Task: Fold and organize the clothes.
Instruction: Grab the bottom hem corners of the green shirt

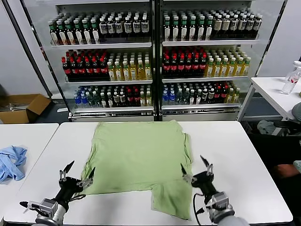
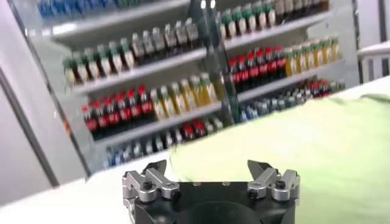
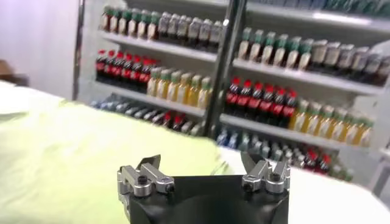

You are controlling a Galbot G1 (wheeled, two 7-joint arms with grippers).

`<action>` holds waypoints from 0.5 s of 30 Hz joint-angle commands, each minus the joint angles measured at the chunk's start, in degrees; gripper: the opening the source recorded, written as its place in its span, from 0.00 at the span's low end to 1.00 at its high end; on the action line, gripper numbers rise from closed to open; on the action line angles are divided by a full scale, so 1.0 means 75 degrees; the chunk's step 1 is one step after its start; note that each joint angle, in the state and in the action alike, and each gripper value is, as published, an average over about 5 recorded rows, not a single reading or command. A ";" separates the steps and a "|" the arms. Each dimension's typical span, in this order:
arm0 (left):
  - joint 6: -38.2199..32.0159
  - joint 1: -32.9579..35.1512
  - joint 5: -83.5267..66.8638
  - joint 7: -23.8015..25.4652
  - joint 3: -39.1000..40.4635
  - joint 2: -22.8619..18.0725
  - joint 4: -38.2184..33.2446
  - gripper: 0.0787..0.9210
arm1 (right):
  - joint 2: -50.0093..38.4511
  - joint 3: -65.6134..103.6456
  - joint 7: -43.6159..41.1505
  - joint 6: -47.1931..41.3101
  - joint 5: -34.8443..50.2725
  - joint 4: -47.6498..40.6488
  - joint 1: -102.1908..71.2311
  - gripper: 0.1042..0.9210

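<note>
A white counter [image 1: 244,155] is seen in the foreground, and a second white counter [image 1: 28,134] is set just beside it on the left, on which a crumpled light blue garment [image 1: 11,162] is laid. Behind them, a glass-fronted cooler [image 1: 155,56] is stocked with rows of bottles. An open cardboard box [image 1: 21,107] is placed on the floor at the left, and a water bottle [image 1: 292,78] is stood on a side table [image 1: 273,94] at the right.

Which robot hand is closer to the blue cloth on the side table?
Left. The left gripper hangs open by the green shirt's near left corner, nearest the blue cloth. The right gripper is open across the shirt.
</note>
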 commanded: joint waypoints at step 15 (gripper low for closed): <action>0.2061 0.0193 -0.0574 -0.0398 -0.0338 0.0109 0.0342 0.88 | -0.0001 -0.0474 0.0687 -0.0164 0.0392 0.0165 -0.0978 0.88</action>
